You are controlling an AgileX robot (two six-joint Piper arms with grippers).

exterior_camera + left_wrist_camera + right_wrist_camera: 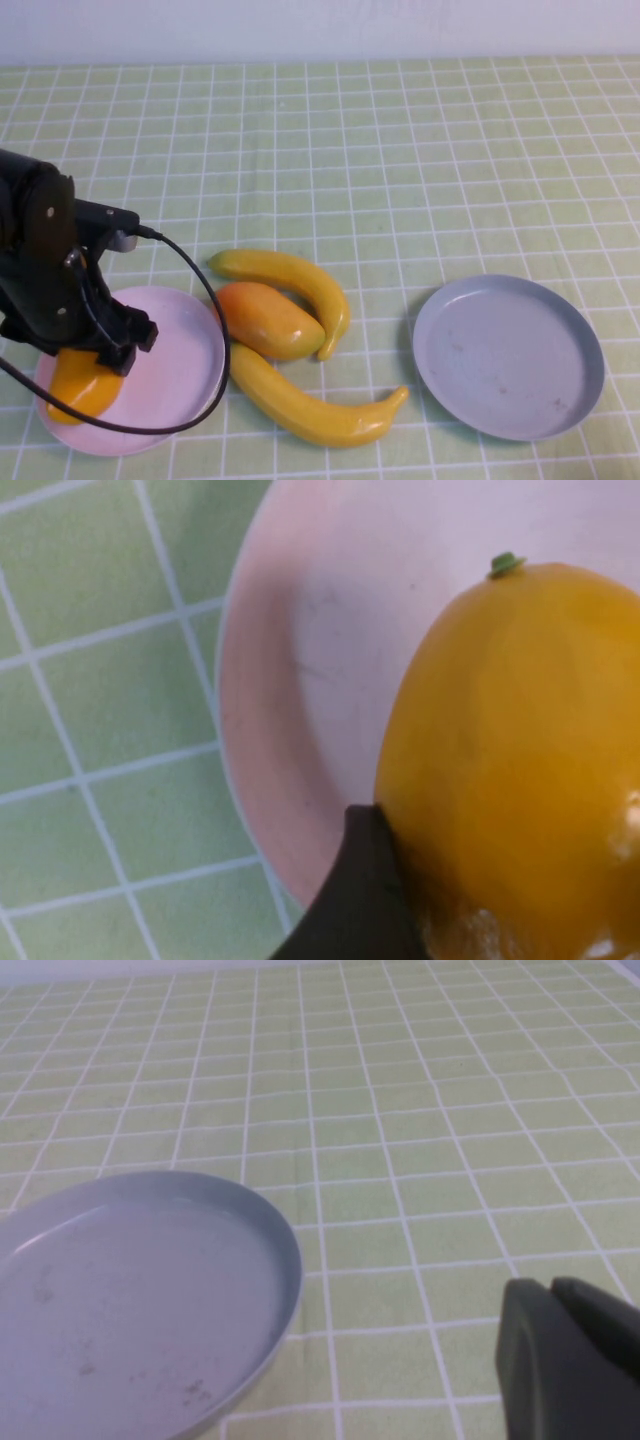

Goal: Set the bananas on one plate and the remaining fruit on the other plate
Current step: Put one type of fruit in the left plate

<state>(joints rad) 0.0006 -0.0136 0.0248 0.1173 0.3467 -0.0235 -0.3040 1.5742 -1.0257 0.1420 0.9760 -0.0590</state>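
Holding a yellow-orange mango (82,385) over the pink plate (185,375), left gripper (85,365) clenched on it, low at the plate's near-left rim; finger (362,900) pressed to the skin in left wrist view. Glossy, rounded, prob. slippery & fairly light, rigid-looking; best gripped across the plump middle, not the tapered ends. Second mango (268,320) on the cloth just right of the pink plate, wedged between two bananas (300,285) & touching both, so tight access, risk of nudging them. Bananas long, curved, smooth: grip mid-length. Grey-blue plate (585,375) bare, well to the right. Right gripper (570,1360) near that plate, outside high view; jaws: closed, empty.
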